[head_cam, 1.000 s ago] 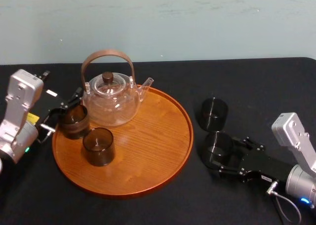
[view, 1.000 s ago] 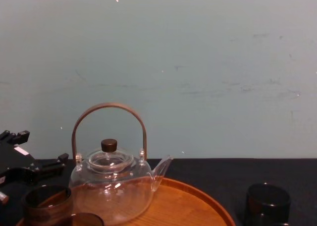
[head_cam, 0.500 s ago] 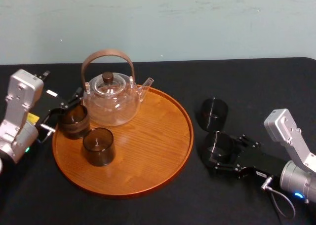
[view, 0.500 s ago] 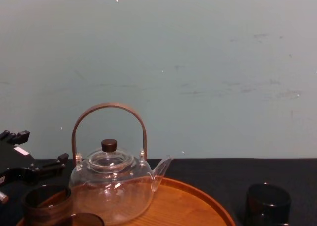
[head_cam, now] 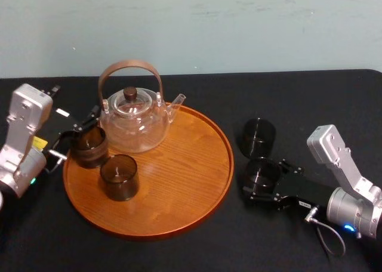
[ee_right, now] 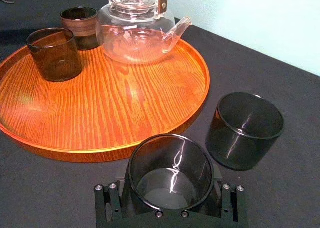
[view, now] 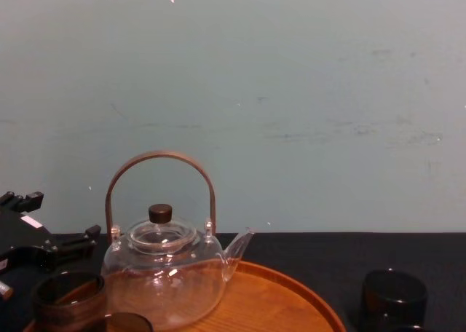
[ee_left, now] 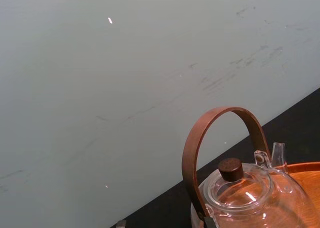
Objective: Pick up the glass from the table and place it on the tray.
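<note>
The glass (ee_right: 170, 160) is standing straight up. Its open mouth is pointing at the ceiling, and its long way is running up and down. It is waiting over the right half of the table (head_cam: 310, 99), just beside the right rim of the tray (head_cam: 179, 188) and not on it. I cannot tell if its bottom is touching the table.

My left pincer (head_cam: 75, 135) is resting far to the left, at the left edge of the tray. My left arm is lying low there and reaching in toward the middle. A brown cup (head_cam: 89, 145) is sitting right by this pincer, and the pincer is spread.

My right pincer (ee_right: 170, 194) is spread around the glass low down, with one side of the pincer on each side of it. My right arm is coming in from the right, lying low and pointing left toward the tray.

The table is looking black all over. On the tray, the brown cup is standing at the left edge, with a dark cup (head_cam: 119, 176) standing nearer to me. A clear teapot (head_cam: 132, 121) is sitting at the back, its spout pointing right. Another glass (head_cam: 258, 136) is standing upright just behind mine. A pale blue-green wall (head_cam: 239, 21) is rising behind the table.
</note>
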